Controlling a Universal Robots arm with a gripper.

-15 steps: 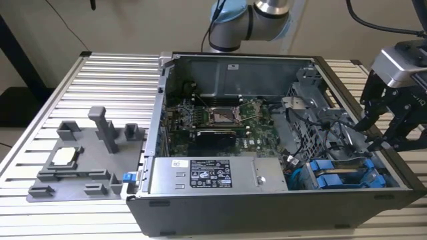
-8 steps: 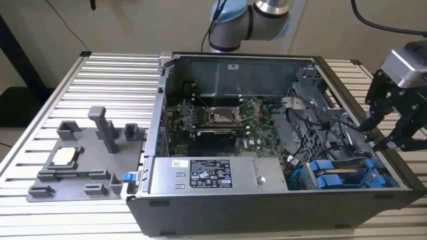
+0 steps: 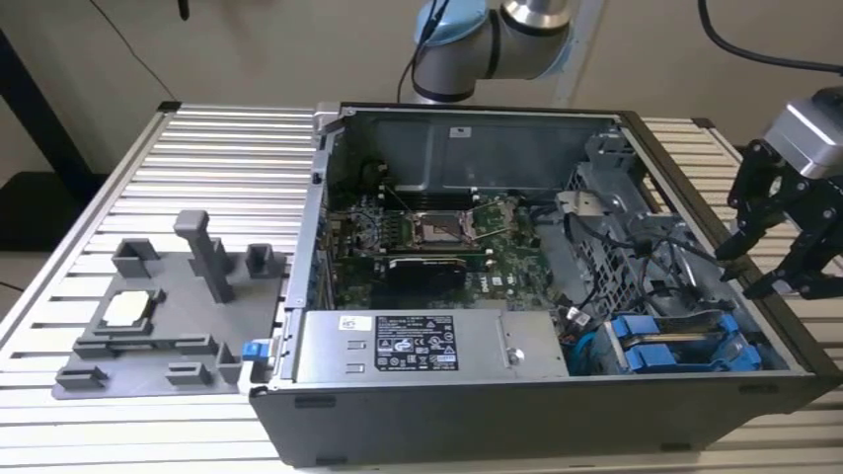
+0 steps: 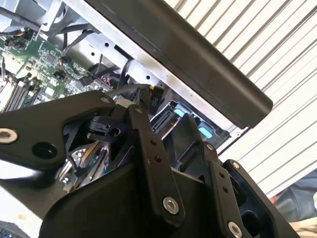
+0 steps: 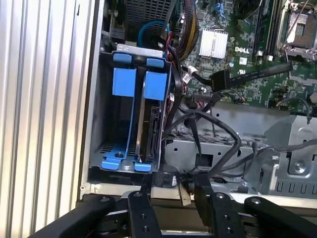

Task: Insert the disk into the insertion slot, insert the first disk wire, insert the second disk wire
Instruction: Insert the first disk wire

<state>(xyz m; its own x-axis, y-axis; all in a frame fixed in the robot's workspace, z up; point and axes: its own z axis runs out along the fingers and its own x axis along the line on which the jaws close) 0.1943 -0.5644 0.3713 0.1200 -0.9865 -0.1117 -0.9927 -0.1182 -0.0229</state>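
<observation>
The disk (image 5: 147, 130) stands on edge inside the insertion slot (image 5: 106, 130), a grey metal bay with blue carrier parts (image 5: 124, 82) at its mouth. In the exterior view the same blue-fronted bay (image 3: 678, 348) is at the case's near corner, on the exterior view's right. My gripper (image 5: 173, 197) hovers just over the bay's end, open, with its black fingers (image 5: 141, 210) apart. A black wire connector (image 5: 166, 178) lies at the disk's end between them; whether it is plugged in I cannot tell. In the exterior view the gripper (image 3: 751, 272) hangs above the case's right wall.
Black cables (image 5: 213, 124) loop beside the bay over a grey metal bracket (image 5: 277, 163). The motherboard (image 3: 435, 232) fills the case's middle, and a grey labelled power-supply box (image 3: 415, 346) sits along its front. A grey fixture plate (image 3: 158, 316) lies on the slatted table at the exterior view's left.
</observation>
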